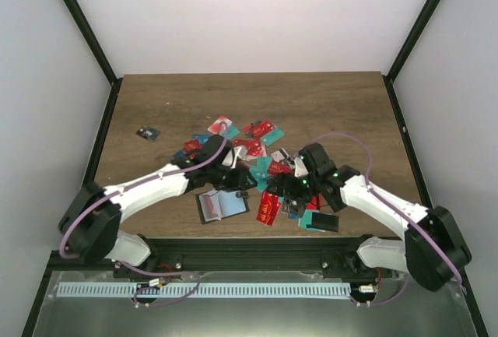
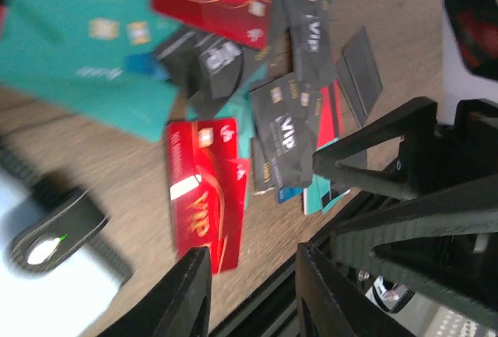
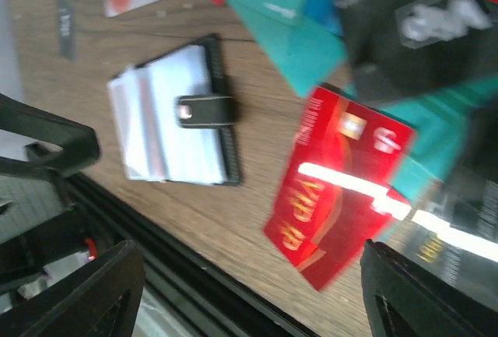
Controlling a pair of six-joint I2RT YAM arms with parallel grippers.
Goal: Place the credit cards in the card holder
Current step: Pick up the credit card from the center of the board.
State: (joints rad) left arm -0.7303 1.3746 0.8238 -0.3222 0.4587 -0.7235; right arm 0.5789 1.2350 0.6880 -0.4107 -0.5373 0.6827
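Observation:
The credit cards [image 1: 249, 150] lie in a loose heap of red, teal and black at mid-table. The card holder [image 1: 222, 206] lies open near the front edge, its clear pockets [image 3: 167, 123] up and the clasp tab [image 3: 205, 110] folded across them. A red VIP card [image 1: 268, 208] rests flat just right of it, also in the wrist views [image 2: 206, 193] [image 3: 338, 189]. My left gripper [image 1: 243, 178] [image 2: 253, 294] hovers open by that card's far end, nothing between its fingers. My right gripper [image 1: 299, 187] [image 3: 257, 298] stands wide open above the same card, empty.
A lone black card [image 1: 147, 133] lies far left of the heap. A teal card and a black flat case [image 1: 320, 221] sit at the front right. The black frame rail [image 1: 257, 245] runs along the near table edge. The right arm [image 2: 412, 189] fills the left wrist view's right side.

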